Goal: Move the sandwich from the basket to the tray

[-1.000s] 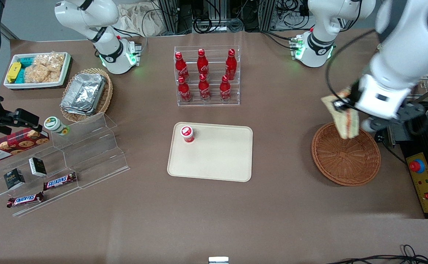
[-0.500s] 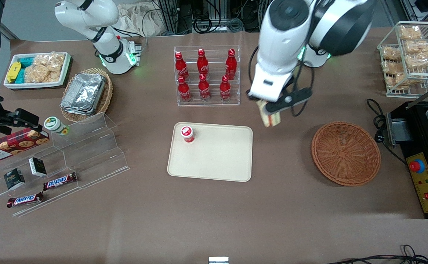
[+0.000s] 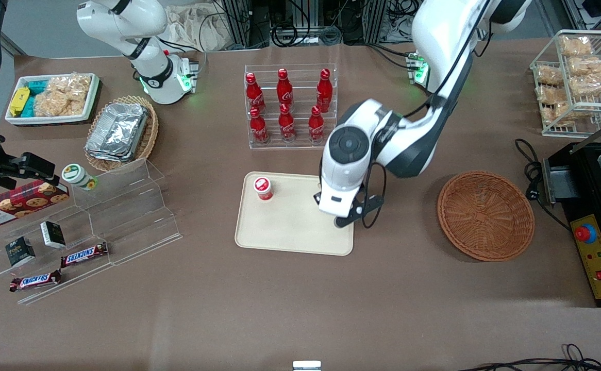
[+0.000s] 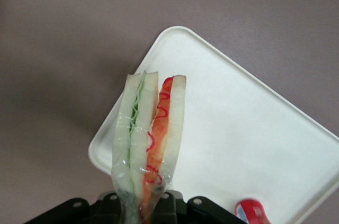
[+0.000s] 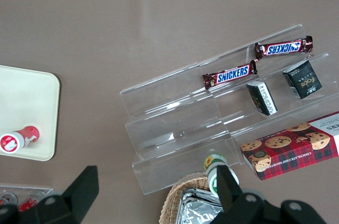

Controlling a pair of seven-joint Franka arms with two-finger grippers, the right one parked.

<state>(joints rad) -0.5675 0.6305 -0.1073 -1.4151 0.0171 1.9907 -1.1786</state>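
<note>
One risk: my claw [image 4: 142,209], clamped on the sandwich [image 4: 148,139] over the tray [image 3: 290,226] corner, releases early and it tips onto the worktop [image 3: 383,288].

Bright even overhead light, soft shadows, sharp

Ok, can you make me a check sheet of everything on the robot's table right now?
Surface: brown table.
Job's things: sandwich held above the tray; basket has nothing in it.
Clutter: small red-capped bottle on the tray; cola bottles in a clear rack; Snickers bars on a clear stand; cookie box; foil containers; snack bin.
Grippers: gripper over the tray, shut on the sandwich.
Cables: black cable near the basket.
Surroundings: wire rack of snacks.
</note>
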